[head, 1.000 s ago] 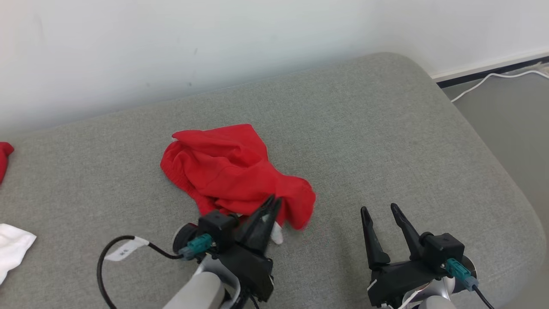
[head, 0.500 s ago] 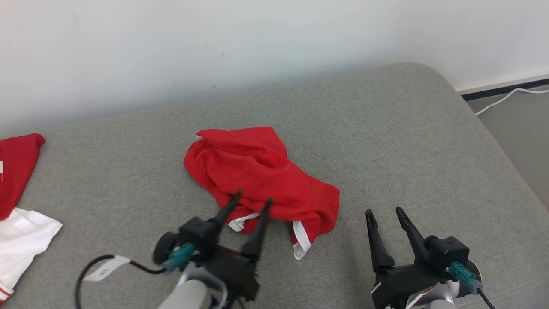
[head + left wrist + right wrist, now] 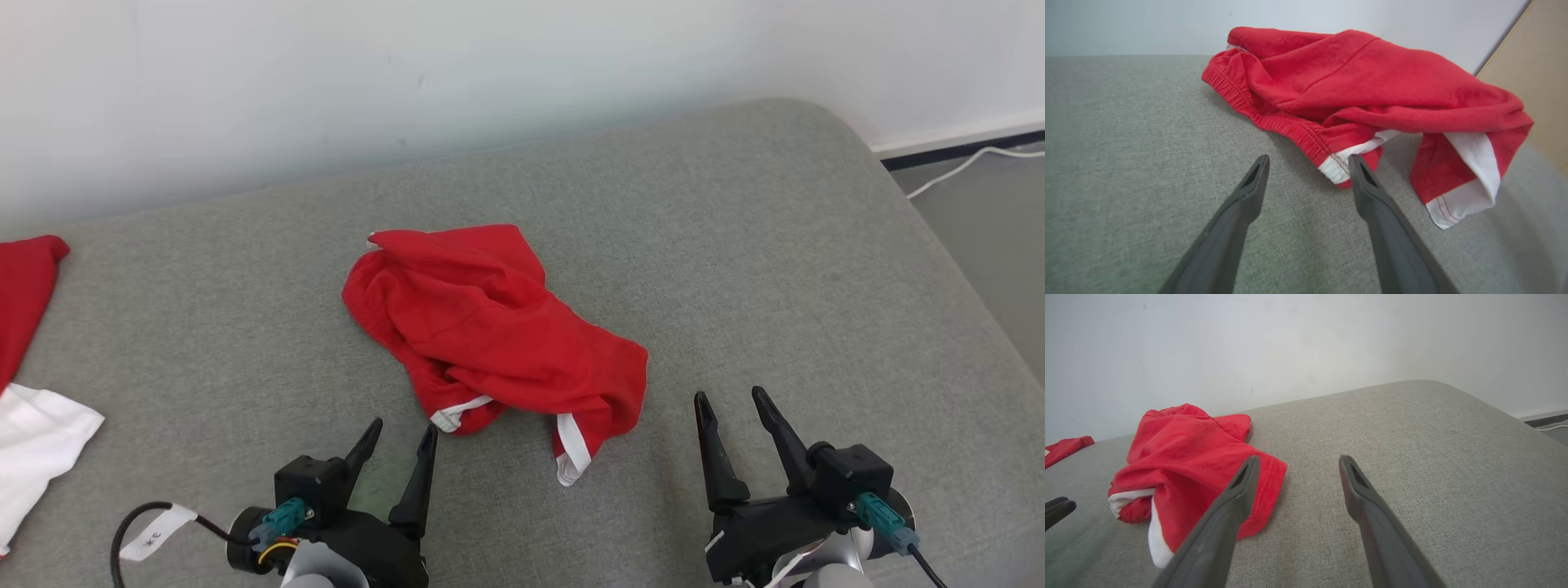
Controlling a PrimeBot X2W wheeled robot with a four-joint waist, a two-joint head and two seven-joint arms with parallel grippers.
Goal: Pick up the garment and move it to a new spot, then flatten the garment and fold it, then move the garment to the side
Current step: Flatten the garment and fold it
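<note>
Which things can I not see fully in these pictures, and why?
Garment: its underside and inner layers, every view, hidden by its own crumpled folds.
Red cloth: head view, cut off by the left edge.
White cloth: head view, cut off by the left edge.

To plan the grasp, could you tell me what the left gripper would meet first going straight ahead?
Probably the red garment, at its white-trimmed hem just past the open left gripper.

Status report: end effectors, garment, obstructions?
Left end effector open, empty. Right end effector open, empty. Red garment crumpled on grey cushion. Other clothes far left, no obstruction.
</note>
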